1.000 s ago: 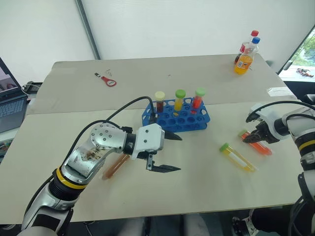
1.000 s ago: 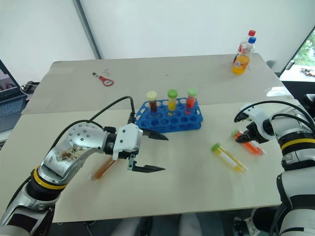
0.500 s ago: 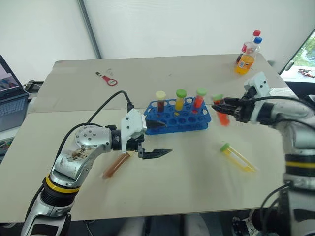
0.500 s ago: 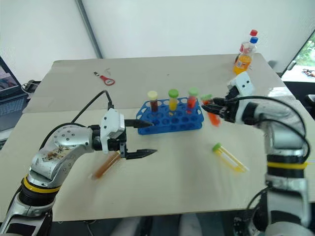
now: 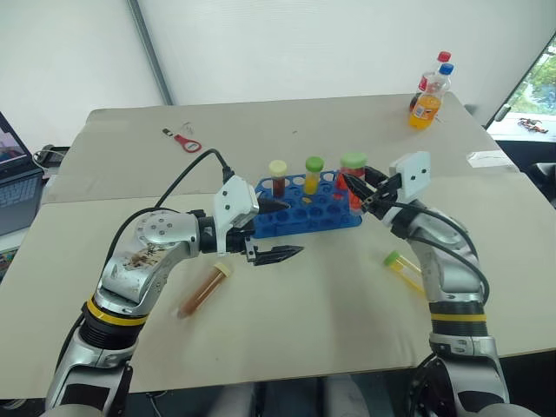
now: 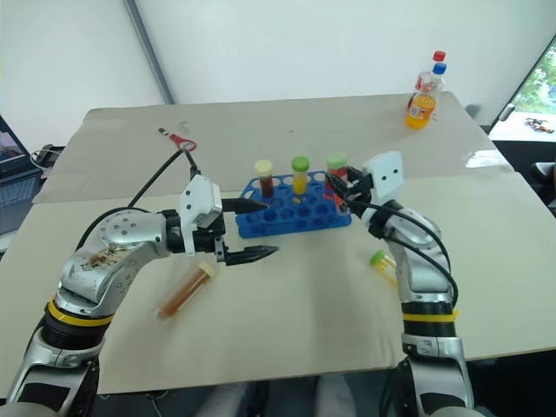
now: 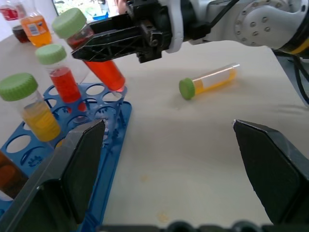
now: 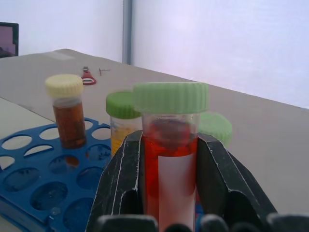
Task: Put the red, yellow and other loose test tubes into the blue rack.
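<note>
Six tubes in all. Three stand upright in the back row of the blue rack [image 5: 306,205]: a brown tube [image 5: 278,177] with a cream cap, a yellow tube [image 5: 314,174] with a green cap, and a red one [image 7: 64,77], green-capped, just behind the held tube.

The fourth – the red tube [image 8: 170,145] – is clamped between the fingers of the right gripper [image 5: 363,189], over the right end of the rack. It is clear plastic with a wide ribbed green cap, red liquid inside and a white label strip down its side; in the left wrist view it hangs tilted, its base just above the rack's end holes.

Two tubes lie loose on the table [image 5: 330,304]: an amber tube [image 5: 203,291] with a cream cap near the left arm, and a yellow, green-capped one [image 5: 402,268] on the right, close by the right forearm.

The left gripper [image 5: 276,230] hovers at the rack's left end, fingers spread wide, holding nothing.

Two bottles [image 5: 430,91] stand at the table's far right corner – one orange, one darker – and a red tool [image 5: 184,140] lies far left.
</note>
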`<state>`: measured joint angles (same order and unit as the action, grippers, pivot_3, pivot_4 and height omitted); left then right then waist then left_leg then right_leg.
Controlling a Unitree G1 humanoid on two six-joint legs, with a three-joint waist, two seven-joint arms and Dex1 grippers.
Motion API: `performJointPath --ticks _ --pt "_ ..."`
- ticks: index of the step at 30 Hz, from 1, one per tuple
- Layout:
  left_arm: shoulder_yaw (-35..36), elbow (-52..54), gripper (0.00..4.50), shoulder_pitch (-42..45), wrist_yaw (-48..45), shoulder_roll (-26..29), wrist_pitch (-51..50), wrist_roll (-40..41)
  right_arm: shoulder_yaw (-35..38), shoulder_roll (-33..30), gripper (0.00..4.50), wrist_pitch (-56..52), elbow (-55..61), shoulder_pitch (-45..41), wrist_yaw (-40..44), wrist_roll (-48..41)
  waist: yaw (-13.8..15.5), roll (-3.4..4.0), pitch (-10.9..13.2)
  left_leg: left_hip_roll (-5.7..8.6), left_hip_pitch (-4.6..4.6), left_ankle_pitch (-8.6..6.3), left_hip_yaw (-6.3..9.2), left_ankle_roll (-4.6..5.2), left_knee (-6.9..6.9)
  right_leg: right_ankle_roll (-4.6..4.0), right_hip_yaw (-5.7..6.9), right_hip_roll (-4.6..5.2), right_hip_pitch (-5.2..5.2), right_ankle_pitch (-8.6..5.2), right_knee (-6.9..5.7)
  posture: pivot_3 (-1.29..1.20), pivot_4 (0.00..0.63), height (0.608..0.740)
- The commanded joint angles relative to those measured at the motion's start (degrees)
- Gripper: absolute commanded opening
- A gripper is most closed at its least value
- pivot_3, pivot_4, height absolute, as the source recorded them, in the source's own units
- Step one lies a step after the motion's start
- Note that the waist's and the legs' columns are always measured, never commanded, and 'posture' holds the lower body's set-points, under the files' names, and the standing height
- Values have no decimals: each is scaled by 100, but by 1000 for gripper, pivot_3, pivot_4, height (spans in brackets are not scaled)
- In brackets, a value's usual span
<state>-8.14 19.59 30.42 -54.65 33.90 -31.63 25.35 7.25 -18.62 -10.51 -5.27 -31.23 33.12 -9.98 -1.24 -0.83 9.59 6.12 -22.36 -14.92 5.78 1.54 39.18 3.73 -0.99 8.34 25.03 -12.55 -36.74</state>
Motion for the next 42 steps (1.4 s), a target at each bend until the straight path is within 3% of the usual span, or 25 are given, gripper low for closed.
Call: performJointPath --ticks 1,8,24,26,33,38,42 --pt "19 206 4500 -18 27 31 47 -3 -76 70 1025 498 -126 -128 -168 70 2 0 0 0 1 0 0 0 0 0 0 0 0 0 0 0 150 740" --pt "32 340 4500 -156 170 -17 1 -3 -192 203 1025 1013 -423 14 -441 150 -10 0 0 -1 5 0 -1 0 0 0 0 -1 -1 0 0 0 150 740" --pt "793 498 4500 -162 901 -291 -614 767 -158 708 1024 1212 -457 324 -943 -18 -101 -1 -3 -3 10 1 0 -1 0 0 -2 -3 -1 0 -1 0 150 740" --pt "776 527 4500 -131 962 -309 -641 775 -133 665 2063 1171 -381 399 -889 -109 -101 -1 -3 -3 10 1 0 -1 0 0 -2 -3 -2 0 -1 0 150 740" --pt "706 568 4500 -88 1073 -310 -668 754 -15 94 4430 381 488 827 -725 -315 -79 -1 -2 -1 7 1 -1 -1 0 0 -5 -2 0 0 0 0 150 740" --pt "610 661 4500 -187 926 -86 -597 623 235 -953 4430 -1091 2224 1667 -336 -842 -5 -1 -2 -2 5 -1 -1 2 -2 0 -4 -3 0 0 0 0 150 740" --pt "276 740 4500 -462 405 395 -105 236 690 -2256 4430 -2863 3614 2412 173 -1684 31 -2 -2 -2 7 -11 -8 19 -3 -1 -8 -2 -2 -1 8 0 150 740"
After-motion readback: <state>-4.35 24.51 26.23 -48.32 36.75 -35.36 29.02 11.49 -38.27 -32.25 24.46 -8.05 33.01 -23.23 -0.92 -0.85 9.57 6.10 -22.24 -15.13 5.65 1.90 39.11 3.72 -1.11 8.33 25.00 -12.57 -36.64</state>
